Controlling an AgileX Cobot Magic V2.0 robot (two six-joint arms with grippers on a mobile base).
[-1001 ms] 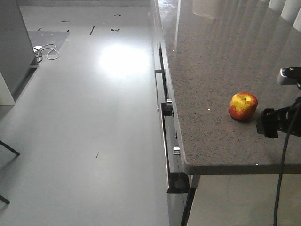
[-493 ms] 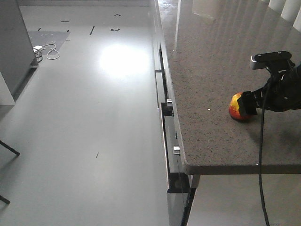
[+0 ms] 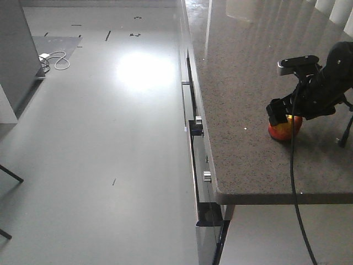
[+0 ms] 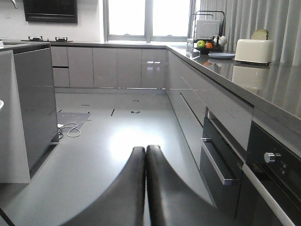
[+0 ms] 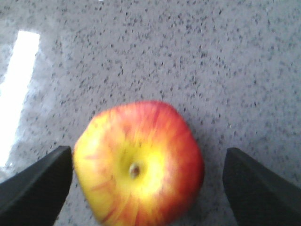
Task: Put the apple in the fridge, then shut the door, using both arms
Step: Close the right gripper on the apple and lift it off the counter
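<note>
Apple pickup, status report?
Right gripper open, straddling apple on countertop. Left gripper shut, holding nothing. Nothing blocking the grasp.

Speckled grey polished stone tabletop (image 3: pixel 248 83), glossy with light streaks, carrying one small round red-and-yellow apple (image 3: pixel 282 132) near its edge.

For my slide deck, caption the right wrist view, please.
Open right pincer straddling a red-and-yellow apple resting on a speckled grey countertop.
</note>
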